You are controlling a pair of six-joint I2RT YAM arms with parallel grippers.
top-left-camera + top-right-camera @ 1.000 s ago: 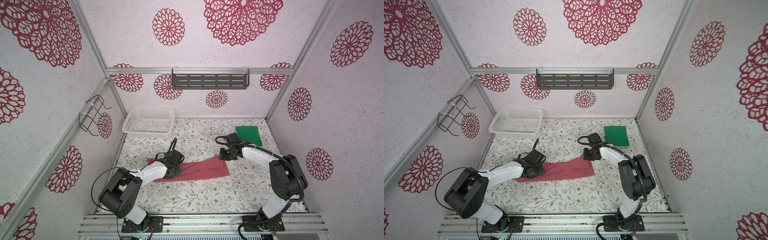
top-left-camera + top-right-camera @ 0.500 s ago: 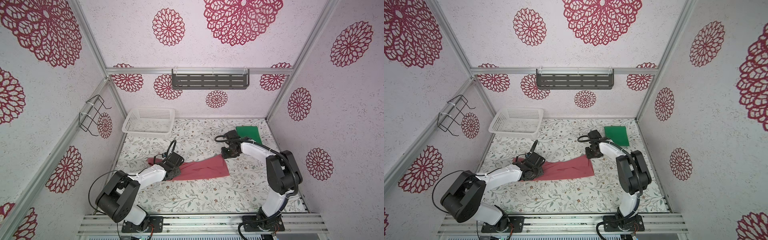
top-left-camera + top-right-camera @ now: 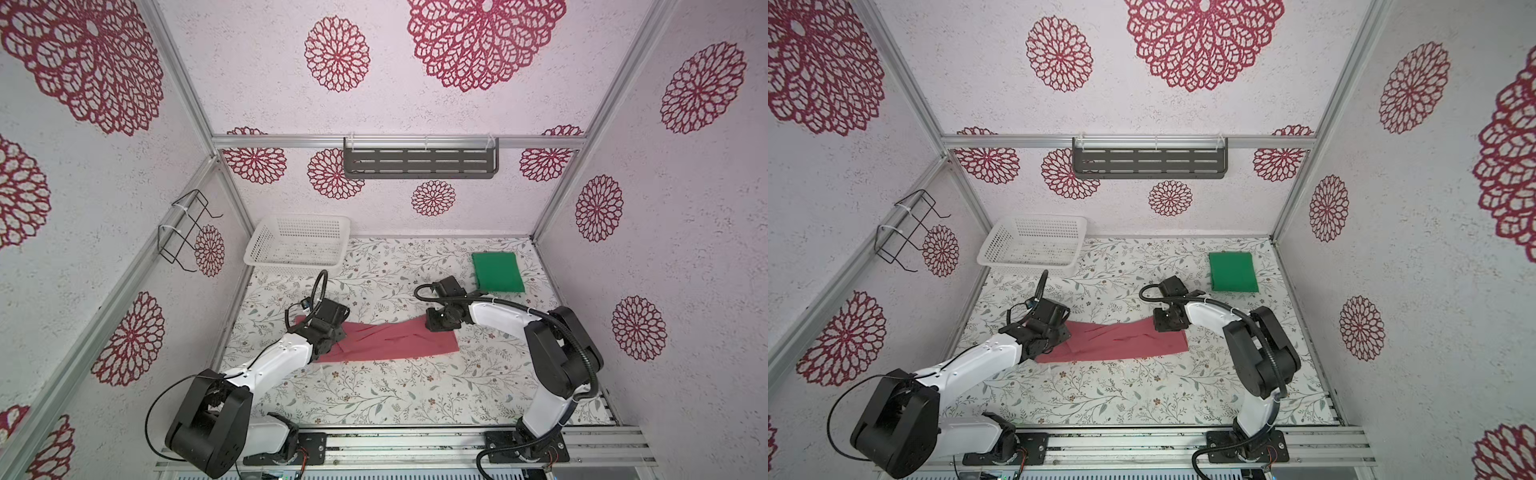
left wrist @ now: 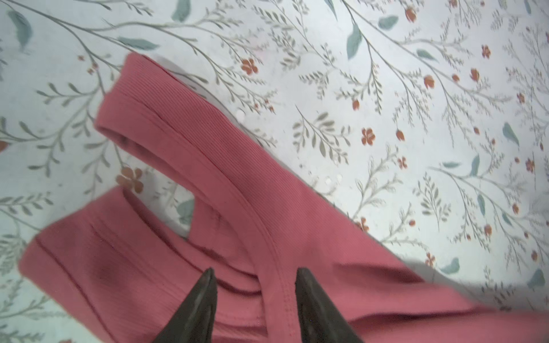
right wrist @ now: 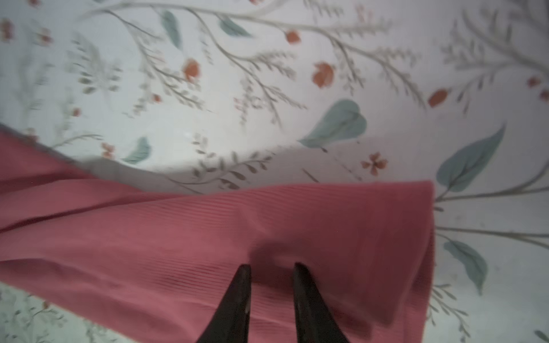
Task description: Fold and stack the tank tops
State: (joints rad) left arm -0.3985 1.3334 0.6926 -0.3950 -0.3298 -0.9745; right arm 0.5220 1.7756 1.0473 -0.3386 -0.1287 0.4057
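Note:
The rose-red tank top lies stretched in a long folded strip across the middle of the table. Its straps point left and its hem end points right. My left gripper hovers open just over the strap end, with a seam between its fingers. My right gripper sits low over the hem end, jaws a narrow gap apart, with ribbed cloth showing between them. The green tank top lies folded in a neat rectangle at the back right.
A white perforated basket stands at the back left corner. On the back wall hangs a grey shelf, and a black wire rack hangs on the left wall. Walls close in the table on three sides.
My right gripper has parted its jaws and shifted a little toward me and left onto the rose-red top's hem end. The left gripper has edged slightly left along the strap end.

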